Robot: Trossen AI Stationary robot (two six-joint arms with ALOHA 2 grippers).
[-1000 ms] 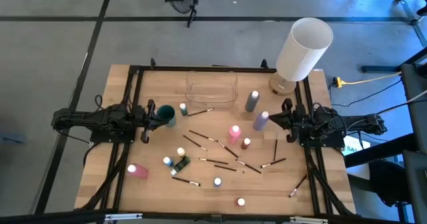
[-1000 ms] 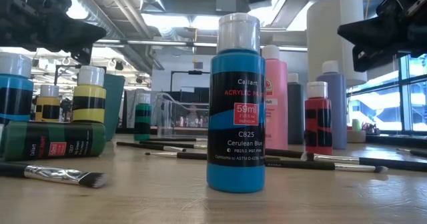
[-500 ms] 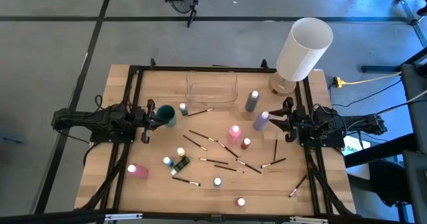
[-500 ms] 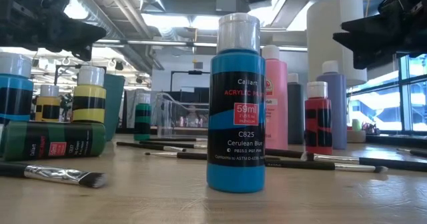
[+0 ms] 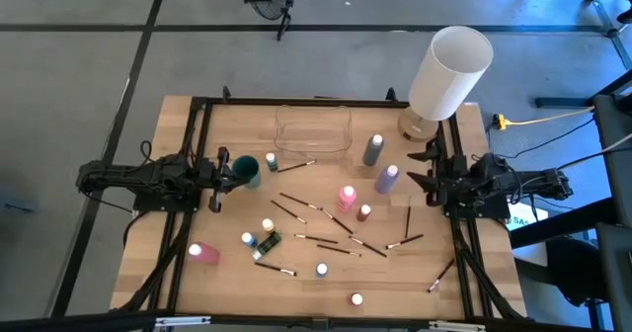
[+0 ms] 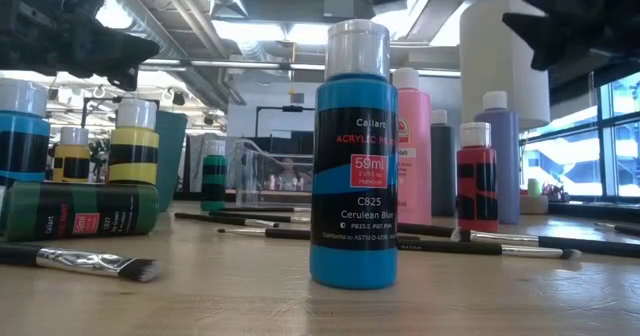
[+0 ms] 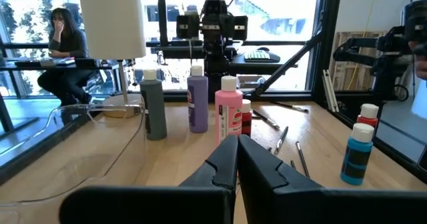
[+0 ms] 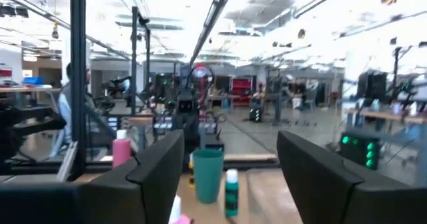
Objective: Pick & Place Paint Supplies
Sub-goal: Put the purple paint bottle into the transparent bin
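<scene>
Paint bottles stand or lie across the table's middle: a grey one (image 5: pixel 372 149), a purple one (image 5: pixel 386 179), a pink one (image 5: pixel 346 198), and small white-capped ones such as the blue one (image 6: pixel 353 156). Thin paintbrushes (image 5: pixel 314 208) lie flat among them. My left gripper (image 5: pixel 217 170) is shut at the table's left, beside a teal cup (image 5: pixel 244 171), and holds nothing; its fingers (image 7: pixel 235 159) meet. My right gripper (image 5: pixel 419 168) hovers open at the table's right, near the purple bottle, with nothing between its fingers (image 8: pixel 160 164).
A clear plastic container (image 5: pixel 313 129) sits at the far middle. A big white cylindrical lamp (image 5: pixel 449 70) stands at the far right corner. A dark frame (image 5: pixel 296 102) runs around the table's edges. A person sits beyond the table (image 7: pixel 63 41).
My right gripper has opened wide, risen a little and tipped its fingers upward while rolling at the wrist. Bottles and brushes lie as before.
</scene>
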